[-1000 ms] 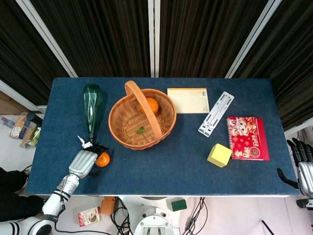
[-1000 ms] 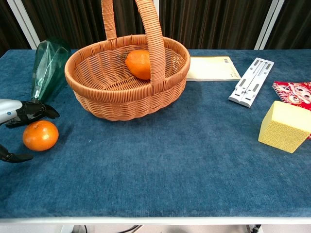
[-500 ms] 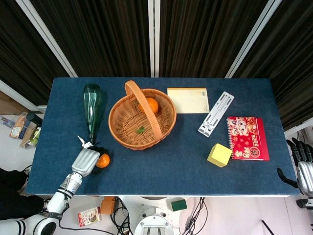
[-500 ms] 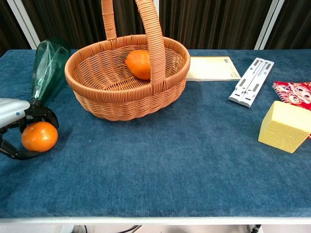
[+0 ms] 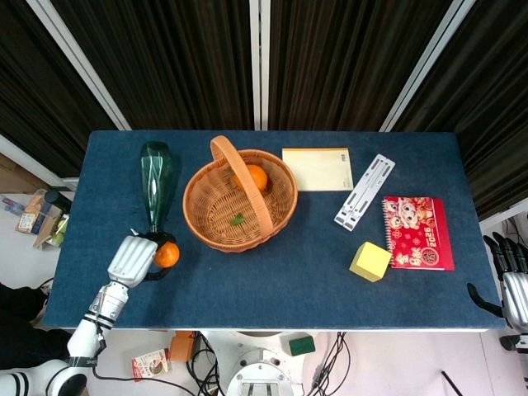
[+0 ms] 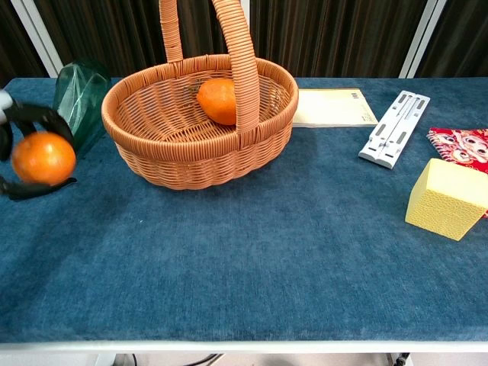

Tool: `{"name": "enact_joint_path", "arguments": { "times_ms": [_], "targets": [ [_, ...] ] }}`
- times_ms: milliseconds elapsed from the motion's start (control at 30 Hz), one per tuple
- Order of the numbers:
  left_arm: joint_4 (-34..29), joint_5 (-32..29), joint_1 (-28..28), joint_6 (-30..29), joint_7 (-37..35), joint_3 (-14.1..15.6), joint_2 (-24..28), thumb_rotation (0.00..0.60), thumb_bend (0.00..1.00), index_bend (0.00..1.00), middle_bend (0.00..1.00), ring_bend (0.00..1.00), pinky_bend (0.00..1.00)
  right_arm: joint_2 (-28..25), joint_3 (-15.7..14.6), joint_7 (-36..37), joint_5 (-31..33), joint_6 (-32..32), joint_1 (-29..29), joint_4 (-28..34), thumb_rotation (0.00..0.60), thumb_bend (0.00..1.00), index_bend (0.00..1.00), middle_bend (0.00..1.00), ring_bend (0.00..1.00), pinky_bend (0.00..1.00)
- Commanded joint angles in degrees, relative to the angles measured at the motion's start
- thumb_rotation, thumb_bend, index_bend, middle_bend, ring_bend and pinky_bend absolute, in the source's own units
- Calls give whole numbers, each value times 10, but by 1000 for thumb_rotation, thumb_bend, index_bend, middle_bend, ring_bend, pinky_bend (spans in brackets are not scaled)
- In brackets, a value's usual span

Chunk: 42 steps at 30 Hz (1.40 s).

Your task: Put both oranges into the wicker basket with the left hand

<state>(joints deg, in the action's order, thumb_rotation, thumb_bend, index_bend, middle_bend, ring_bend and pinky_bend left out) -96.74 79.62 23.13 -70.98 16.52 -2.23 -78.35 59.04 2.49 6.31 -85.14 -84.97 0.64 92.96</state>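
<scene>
Holding: left hand (image 5: 130,257) grips the second orange (image 5: 167,254), off the table.
Basket: wicker basket (image 5: 206,223) sits right of it, beyond.
Right hand (image 5: 513,285): fingers apart, empty.

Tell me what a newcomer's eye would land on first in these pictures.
The tall-handled woven wicker basket near the middle of the blue table draws the eye first, with one round orange inside it. Next comes the left hand at the table's front-left, holding a second orange lifted off the cloth beside the lying green glass bottle. On the right, a red patterned notebook and a yellow cube stand out.
</scene>
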Motion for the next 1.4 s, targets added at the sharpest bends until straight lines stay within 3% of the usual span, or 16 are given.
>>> {"name": "enact_joint_path", "arguments": {
  "times_ms": [33,233,533,833,900,1000,1033,1067,1400],
  "targets": [
    [-56,-14,12,-16,21,-42,43,600,298,483,477,439,557,0,0,-2,0,1,1,0,600,320,0,0,0,0],
    [-70,-26,74,31,69,-89,37,600,300,481,477,439,553,2,-1,-6,1,5,2,2,600,321,0,0,0,0],
    [20,-127,180,124,92,-147,-62,600,300,476,483,439,545,-2,1,6,3,3,1,-2,600,320,0,0,0,0],
    [149,-199,242,177,96,-148,-155,600,299,473,479,436,543,-5,3,16,8,10,4,-6,600,320,0,0,0,0],
    [158,-209,248,187,96,-144,-160,600,296,423,444,408,527,-5,3,16,7,10,4,-6,600,320,0,0,0,0],
    [151,-228,256,206,112,-134,-149,600,268,165,196,189,369,-5,3,16,8,12,5,-6,600,321,0,0,0,0],
    [149,-226,256,200,115,-134,-148,600,255,104,107,113,309,-5,3,16,8,13,5,-6,600,321,0,0,0,0],
    [148,-219,255,188,115,-133,-148,600,251,91,80,87,290,-4,3,15,8,14,6,-6,600,321,0,0,0,0],
    [77,-182,227,131,122,-105,-94,600,215,84,56,57,253,-4,1,13,5,9,3,-6,600,321,0,0,0,0]
  ]
}}
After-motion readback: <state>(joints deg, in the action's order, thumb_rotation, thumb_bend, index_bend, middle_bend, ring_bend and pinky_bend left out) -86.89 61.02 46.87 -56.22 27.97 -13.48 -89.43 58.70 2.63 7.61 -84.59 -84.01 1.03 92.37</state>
